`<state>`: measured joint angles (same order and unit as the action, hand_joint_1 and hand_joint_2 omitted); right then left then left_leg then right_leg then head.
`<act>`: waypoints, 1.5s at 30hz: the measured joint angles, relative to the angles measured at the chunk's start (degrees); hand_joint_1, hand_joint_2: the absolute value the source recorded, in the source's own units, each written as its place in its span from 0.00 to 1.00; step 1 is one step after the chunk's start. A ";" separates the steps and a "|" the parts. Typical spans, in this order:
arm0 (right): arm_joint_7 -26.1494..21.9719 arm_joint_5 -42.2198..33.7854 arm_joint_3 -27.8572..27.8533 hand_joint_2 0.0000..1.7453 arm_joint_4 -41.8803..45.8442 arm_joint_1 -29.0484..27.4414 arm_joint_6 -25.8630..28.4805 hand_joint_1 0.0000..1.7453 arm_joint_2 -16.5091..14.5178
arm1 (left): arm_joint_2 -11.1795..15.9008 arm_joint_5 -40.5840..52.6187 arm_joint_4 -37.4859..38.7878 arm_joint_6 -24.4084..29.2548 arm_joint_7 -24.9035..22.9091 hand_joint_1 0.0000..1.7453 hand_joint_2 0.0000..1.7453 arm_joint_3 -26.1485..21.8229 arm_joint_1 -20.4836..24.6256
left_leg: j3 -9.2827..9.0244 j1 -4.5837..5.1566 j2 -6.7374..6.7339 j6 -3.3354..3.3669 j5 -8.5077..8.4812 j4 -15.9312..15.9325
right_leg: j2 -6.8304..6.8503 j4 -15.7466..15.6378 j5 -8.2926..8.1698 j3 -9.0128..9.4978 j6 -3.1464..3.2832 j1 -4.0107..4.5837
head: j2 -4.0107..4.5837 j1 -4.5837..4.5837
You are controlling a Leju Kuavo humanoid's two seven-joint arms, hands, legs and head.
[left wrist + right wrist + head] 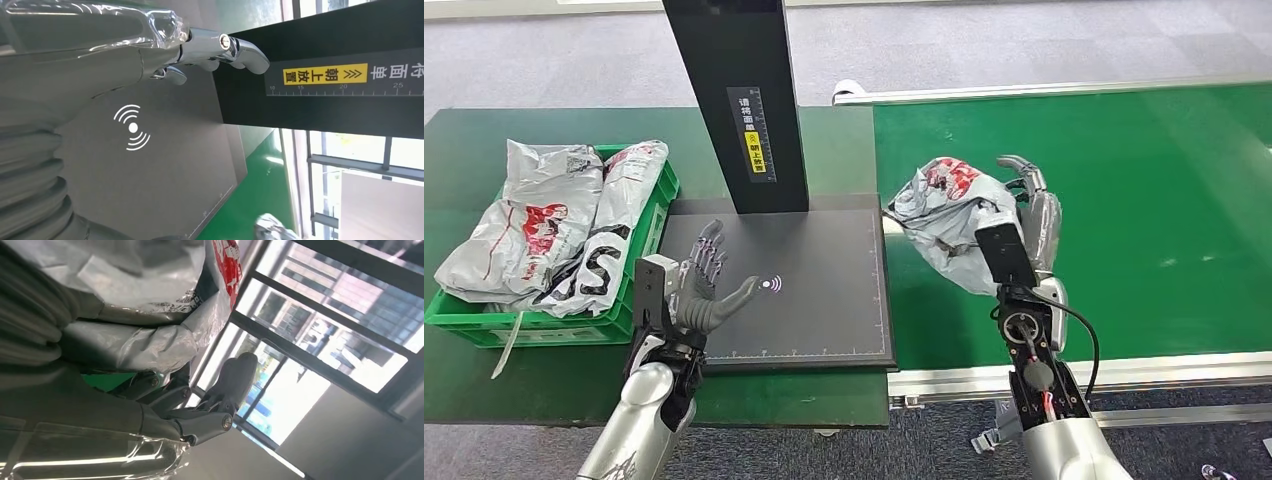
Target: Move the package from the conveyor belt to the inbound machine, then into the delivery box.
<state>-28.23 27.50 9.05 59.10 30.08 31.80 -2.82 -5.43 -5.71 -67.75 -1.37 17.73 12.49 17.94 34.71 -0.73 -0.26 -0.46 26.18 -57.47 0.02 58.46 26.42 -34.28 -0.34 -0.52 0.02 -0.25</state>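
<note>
Package [944,215] on the conveyor belt [1164,220], grasped by right robot hand [1029,205]; left robot hand [704,290] released.

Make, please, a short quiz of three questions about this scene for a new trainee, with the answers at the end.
1. True or false: the right hand holds the grey package over the green conveyor belt.
2. What lies in the green crate?
A. several grey packages
B. cardboard boxes
C. bottles
3. Fill in: the left hand, holding nothing, hovers over the black scanner plate near its white ______ symbol.

Key
1. True: the package is against the hand's palm, beside the plate's edge.
2. A
3. wireless signal
</note>
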 joint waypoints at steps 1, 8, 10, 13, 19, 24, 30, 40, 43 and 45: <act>-1.55 -1.30 -0.08 1.00 0.63 -0.22 1.19 1.00 -0.12 | 0.05 0.01 0.13 0.58 0.43 0.00 1.00 0.02 0.06 | 0.00 0.00 0.00 0.00 0.00 0.00 | 0.00 0.00 0.00 0.00 0.00 0.00 | 0.00 0.00; -8.22 -1.56 -0.22 1.00 5.46 -2.07 7.67 1.00 -1.64 | 0.07 7.95 0.21 27.97 11.84 0.00 1.00 -0.59 1.70 | 0.01 0.00 -0.01 0.00 0.00 0.02 | 0.00 0.00 0.00 0.01 0.00 0.00 | 0.01 0.00; -8.64 3.28 0.07 1.00 5.00 -1.83 7.73 1.00 -2.38 | 0.06 9.19 -0.19 34.14 14.89 0.00 1.00 -1.13 2.44 | 0.00 -0.01 -0.01 -0.01 -0.01 0.02 | 0.00 0.01 0.00 0.02 0.00 0.01 | 0.01 0.00; -9.47 19.08 0.18 1.00 2.79 -0.08 7.74 1.00 -4.19 | 0.07 10.09 -1.26 37.78 16.47 0.00 1.00 -1.52 4.13 | -0.01 -0.01 -0.02 -0.01 -0.05 0.02 | 0.00 0.04 -0.02 0.03 0.01 0.01 | 0.01 0.00; -8.63 34.94 4.70 1.00 -7.57 7.59 7.72 1.00 -8.30 | -0.48 10.06 -2.17 39.09 18.24 0.00 1.00 -1.96 8.58 | -0.04 -0.01 -0.01 -0.01 -0.09 0.01 | -0.01 0.09 -0.02 0.04 0.02 0.01 | 0.00 -0.01; -6.21 31.38 13.75 1.00 -17.82 11.27 4.64 1.00 -10.50 | -1.39 8.27 -2.17 39.15 20.46 0.00 1.00 -2.27 10.55 | -0.02 -0.01 0.01 -0.01 -0.08 0.01 | 0.01 0.08 0.00 0.02 0.01 0.01 | 0.01 -0.01; -5.04 25.93 22.04 1.00 -24.68 11.98 0.63 0.87 -10.60 | -1.86 9.76 -2.15 39.14 19.56 0.00 1.00 -1.54 11.23 | 0.00 0.00 0.01 -0.01 -0.07 0.01 | 0.00 0.05 0.00 0.00 0.01 0.00 | 0.01 -0.02; -4.51 11.02 22.61 1.00 -28.02 11.98 -15.03 0.46 -10.75 | -3.05 14.82 -3.01 39.18 19.95 0.00 1.00 -1.85 10.82 | -0.04 -0.01 -0.01 -0.01 -0.07 0.01 | 0.00 0.06 -0.01 0.02 0.02 0.01 | 0.00 -0.01; -4.51 10.91 22.59 1.00 -28.41 11.98 -15.28 0.46 -10.75 | -3.15 14.82 -3.12 39.18 19.95 0.00 1.00 -1.87 10.78 | -0.04 -0.01 -0.01 -0.01 -0.07 0.01 | 0.00 0.06 -0.01 0.02 0.02 0.01 | -0.01 -0.01; -4.51 10.91 22.59 1.00 -28.56 11.98 -15.32 0.46 -10.75 | -3.17 14.82 -3.13 39.18 19.95 0.00 1.00 -1.88 10.76 | -0.04 -0.01 -0.01 -0.01 -0.07 0.01 | 0.00 0.06 -0.01 0.03 0.02 0.01 | 0.00 -0.02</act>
<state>-32.74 38.40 31.65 30.53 42.06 16.48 -13.57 -8.61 9.11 -70.88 37.81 37.68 10.60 28.70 34.67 -0.74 -0.27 -0.47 26.11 -57.46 0.02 58.51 26.41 -34.25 -0.33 -0.51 0.02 -0.27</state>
